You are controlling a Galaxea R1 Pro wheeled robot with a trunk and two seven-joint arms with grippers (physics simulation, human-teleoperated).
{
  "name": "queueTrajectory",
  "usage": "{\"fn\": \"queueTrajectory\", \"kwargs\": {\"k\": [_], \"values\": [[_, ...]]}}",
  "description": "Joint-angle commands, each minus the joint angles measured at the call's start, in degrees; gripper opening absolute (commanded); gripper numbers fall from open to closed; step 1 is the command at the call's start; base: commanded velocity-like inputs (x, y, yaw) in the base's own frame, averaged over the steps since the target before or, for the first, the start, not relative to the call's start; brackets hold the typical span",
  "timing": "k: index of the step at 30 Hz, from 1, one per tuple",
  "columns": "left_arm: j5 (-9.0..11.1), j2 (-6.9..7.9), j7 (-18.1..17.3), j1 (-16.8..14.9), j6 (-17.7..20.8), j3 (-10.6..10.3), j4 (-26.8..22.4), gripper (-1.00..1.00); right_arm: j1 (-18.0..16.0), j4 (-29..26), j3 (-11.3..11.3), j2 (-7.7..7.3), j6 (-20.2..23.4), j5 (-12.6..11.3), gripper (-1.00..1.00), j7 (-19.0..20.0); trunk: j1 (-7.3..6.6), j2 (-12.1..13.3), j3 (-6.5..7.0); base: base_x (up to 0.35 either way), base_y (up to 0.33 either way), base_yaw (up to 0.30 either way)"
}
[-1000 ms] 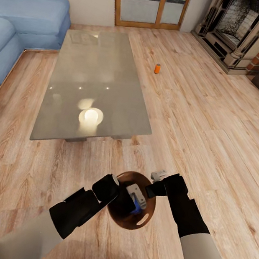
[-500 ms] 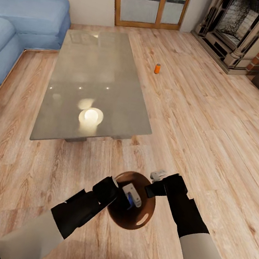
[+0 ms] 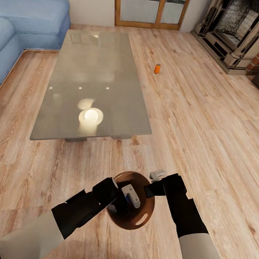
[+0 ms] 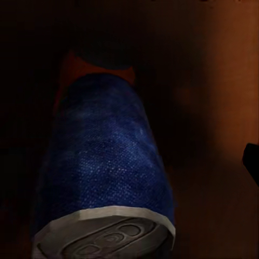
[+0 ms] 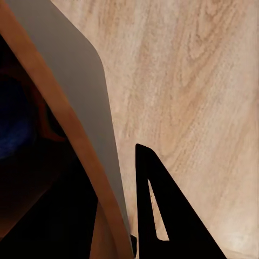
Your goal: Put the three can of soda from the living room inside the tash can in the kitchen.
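Blue soda can (image 4: 102,172) inside tash can (image 3: 141,218) | left gripper (image 3: 128,197) grip unclear | right gripper (image 3: 154,184) clamps rim

Dark blue soda can (image 4: 102,167), silver top, inside brown-orange bin interior (image 4: 216,108)

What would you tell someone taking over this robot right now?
Left gripper reaches inside the round grey bin with a brown-orange inside; its grip on the dark blue soda can there is unclear.
Right gripper pinches the bin's rim.
An orange soda can stands on the wood floor.
Something orange shows behind the blue can, maybe the third.
Left: floor can, then kitchen.
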Motion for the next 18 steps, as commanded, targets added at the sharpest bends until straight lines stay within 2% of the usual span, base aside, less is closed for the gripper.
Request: {"fn": "queueTrajectory", "kwargs": {"k": [1,7,10,12,16,17,18], "values": [[0.0,0.02,0.0,0.0,0.0,0.0,0.0,1.00,0.0,0.0,0.0,0.01,0.6,-1.6,-1.00,0.2,0.00,0.0,0.00,0.000,0.000,0.000],[0.4,0.45,-0.2,0.2,0.0,0.1,-1.6,1.00,0.0,0.0,0.0,-0.02,0.6,-1.6,-1.00,0.2,0.00,0.0,0.00,0.000,0.000,0.000],[0.8,0.66,-0.6,0.3,0.0,0.2,-4.6,1.00,0.0,0.1,-0.2,-0.05,0.6,-1.7,-1.00,0.2,0.00,0.0,0.00,0.000,0.000,0.000],[1.0,0.88,-3.1,0.6,0.0,0.4,-9.6,1.00,0.0,0.2,-0.3,-0.07,0.6,-1.7,-1.00,0.2,0.00,0.0,0.00,0.000,0.000,0.000],[0.9,1.37,-6.3,0.9,0.0,0.5,-13.5,1.00,0.0,0.3,-0.4,-0.10,0.6,-1.8,-1.00,0.2,0.00,0.0,0.00,0.000,0.000,0.000],[1.0,1.76,-6.8,0.9,0.0,0.5,-14.3,1.00,0.0,0.3,-0.4,-0.11,0.6,-1.8,-1.00,0.2,0.00,0.0,0.00,0.000,0.000,0.000],[1.1,2.87,-7.6,0.9,0.0,0.5,-16.0,1.00,0.0,0.4,-0.4,-0.13,0.6,-1.8,-1.00,0.2,0.00,0.0,0.00,0.000,0.000,0.000]]}}
